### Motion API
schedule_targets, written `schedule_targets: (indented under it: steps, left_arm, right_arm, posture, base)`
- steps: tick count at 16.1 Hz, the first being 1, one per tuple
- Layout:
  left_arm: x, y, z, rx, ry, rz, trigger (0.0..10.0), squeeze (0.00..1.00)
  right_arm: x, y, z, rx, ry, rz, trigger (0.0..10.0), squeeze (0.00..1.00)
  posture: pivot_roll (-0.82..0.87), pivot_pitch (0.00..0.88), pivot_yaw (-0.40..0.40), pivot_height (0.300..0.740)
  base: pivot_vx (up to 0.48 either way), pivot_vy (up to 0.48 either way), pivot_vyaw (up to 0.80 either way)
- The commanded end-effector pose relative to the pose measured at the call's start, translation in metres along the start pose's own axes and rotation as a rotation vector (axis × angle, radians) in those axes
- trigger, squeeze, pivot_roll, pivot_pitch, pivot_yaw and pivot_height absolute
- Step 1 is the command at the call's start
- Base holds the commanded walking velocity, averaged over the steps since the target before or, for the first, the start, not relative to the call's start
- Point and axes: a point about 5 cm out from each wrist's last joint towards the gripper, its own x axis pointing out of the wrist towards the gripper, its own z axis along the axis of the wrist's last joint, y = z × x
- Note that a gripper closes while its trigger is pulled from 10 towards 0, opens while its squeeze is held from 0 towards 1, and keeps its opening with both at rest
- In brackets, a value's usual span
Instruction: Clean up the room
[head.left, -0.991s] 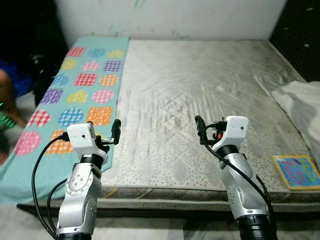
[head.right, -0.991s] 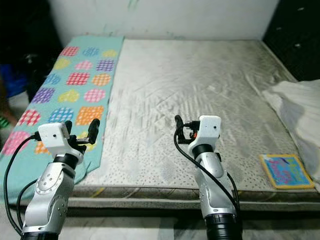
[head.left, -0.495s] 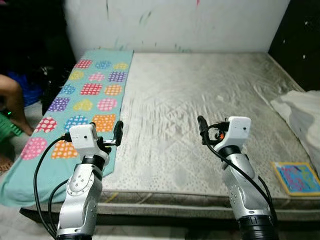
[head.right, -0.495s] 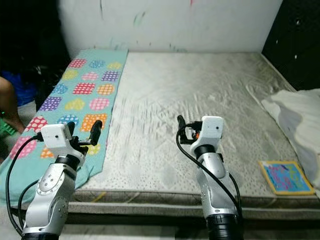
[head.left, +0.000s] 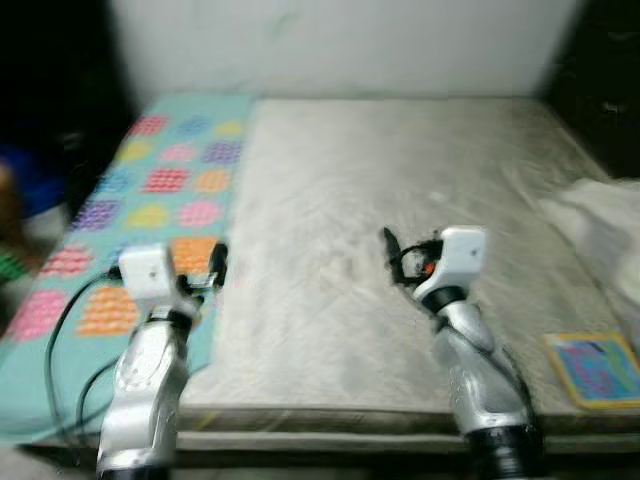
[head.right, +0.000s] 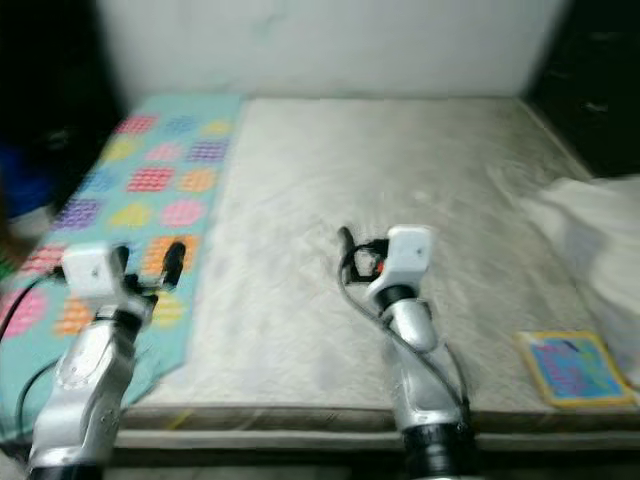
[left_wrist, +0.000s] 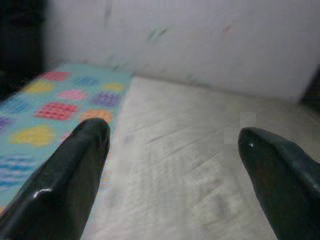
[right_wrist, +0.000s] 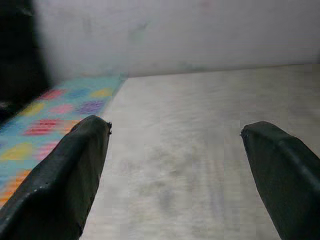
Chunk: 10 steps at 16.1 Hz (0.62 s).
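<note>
- The head views are blurred; a wide grey-white quilted mattress (head.left: 400, 200) lies ahead on a low dark base, its far edge against a pale white wall (head.left: 340, 45).
- A turquoise cloth patterned with coloured checked patches (head.left: 150, 200) runs along the mattress's left side, from the wall end to the near edge, where it hangs over towards the floor.
- A small square book or card with a yellow border and a blue-and-pink picture (head.left: 597, 368) lies flat on the near right corner of the mattress.
- A crumpled white sheet (head.left: 600, 215) is heaped at the right edge of the mattress, beyond the yellow-bordered square and apart from it.
- The left hand (head.left: 217, 268) is held up over the near part of the turquoise cloth, at its border with the bare mattress. In the left wrist view its two black fingers (left_wrist: 75, 165) stand wide apart with nothing between them.
- The right hand (head.left: 392, 248) is raised over the bare middle of the mattress, well apart from the yellow-bordered square. In the right wrist view its fingers (right_wrist: 70, 170) are likewise spread, empty, pointing towards the wall.
- To the far left, beside the bed, blurred blue and skin-toned shapes (head.left: 20, 200) sit in the dark; what they are cannot be told.
</note>
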Motion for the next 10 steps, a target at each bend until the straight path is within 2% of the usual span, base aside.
schedule_targets:
  steps: [1, 7, 10]
  left_arm:
    - [-0.0032, 0.0075, -0.0033, 0.030, 0.025, 0.027, 10.0, 0.00]
    - [-0.0035, 0.0065, -0.0060, -0.003, 0.030, 0.050, 10.0, 0.00]
    - [-0.0037, 0.0057, -0.0072, -0.005, 0.034, 0.046, 10.0, 0.00]
  right_arm:
    - [0.0023, 0.0042, 0.0031, 0.012, -0.013, 0.007, 10.0, 0.00]
    - [0.0021, 0.0028, 0.0028, 0.008, -0.014, 0.007, 10.0, 0.00]
    - [0.0025, 0.0028, 0.0032, 0.005, -0.012, 0.011, 10.0, 0.00]
  posture:
    - [-0.09, 0.024, 0.024, 0.740]
    - [-0.08, 0.016, 0.025, 0.740]
    - [-0.09, 0.012, 0.022, 0.740]
  base:
    - [0.000, 0.000, 0.00]
    - [0.000, 0.000, 0.00]
    - [0.000, 0.306, 0.00]
